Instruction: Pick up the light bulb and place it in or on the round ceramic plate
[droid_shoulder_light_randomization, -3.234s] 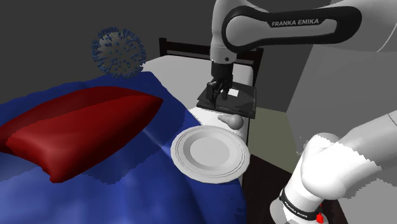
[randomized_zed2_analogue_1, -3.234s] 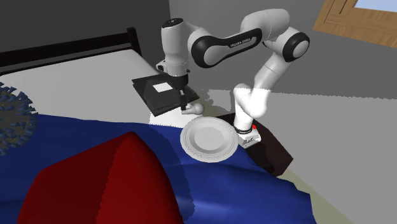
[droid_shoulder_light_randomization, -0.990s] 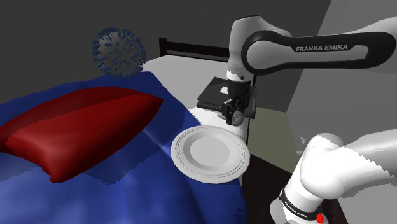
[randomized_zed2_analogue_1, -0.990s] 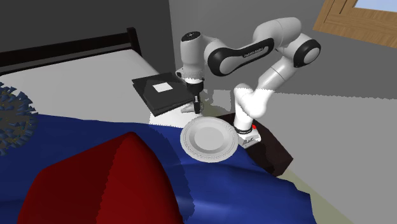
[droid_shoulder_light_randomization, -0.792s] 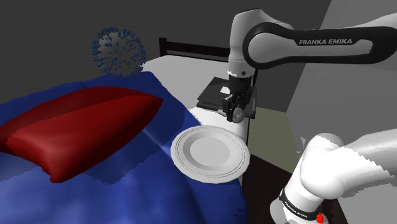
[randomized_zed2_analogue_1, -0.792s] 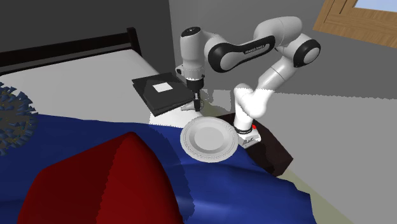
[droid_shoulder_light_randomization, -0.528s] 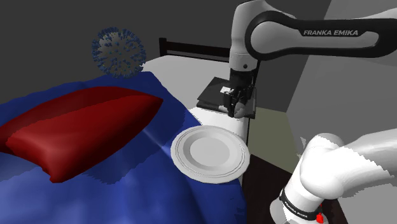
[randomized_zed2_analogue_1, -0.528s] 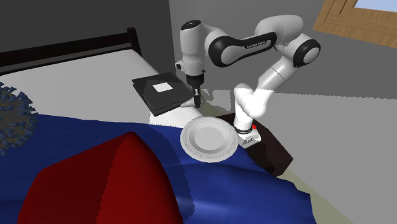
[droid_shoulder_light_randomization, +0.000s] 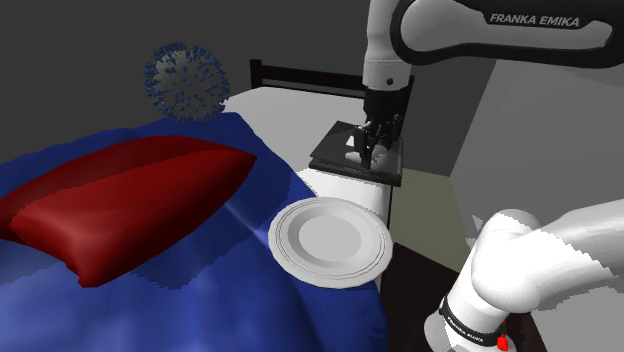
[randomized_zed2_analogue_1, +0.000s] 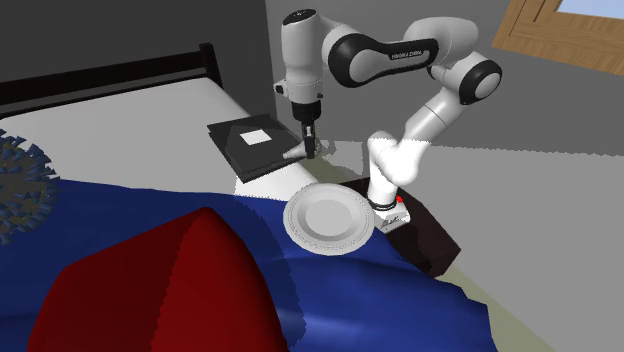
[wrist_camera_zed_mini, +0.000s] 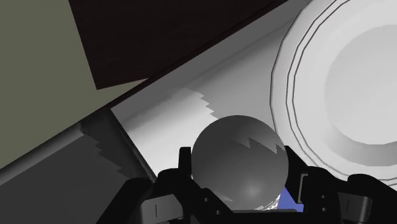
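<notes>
My black gripper (droid_shoulder_light_randomization: 373, 148) is shut on the grey light bulb (wrist_camera_zed_mini: 240, 167), whose round glass end bulges out between the two fingers (wrist_camera_zed_mini: 184, 167). From the second exterior view the gripper (randomized_zed2_analogue_1: 311, 148) hangs in the air above the bed's white edge, and the bulb (randomized_zed2_analogue_1: 298, 152) sticks out sideways from it. The round white plate (droid_shoulder_light_randomization: 329, 240) lies on the bed corner, nearer the stand than the gripper. This plate (randomized_zed2_analogue_1: 328, 220) has nothing on it, and its rim (wrist_camera_zed_mini: 299, 76) lies beyond the bulb.
A flat black book (droid_shoulder_light_randomization: 340, 153) with a white label lies on the white sheet just behind the gripper. A blue blanket (droid_shoulder_light_randomization: 210, 290) and red pillow (droid_shoulder_light_randomization: 120, 200) cover the bed. A spiky blue ball (droid_shoulder_light_randomization: 184, 82) sits further back. The dark stand (randomized_zed2_analogue_1: 425, 240) is beside the plate.
The arm has risen straight up with the bulb clasped, lifting it off the white sheet beside the plate. The plate and book have stayed put.
</notes>
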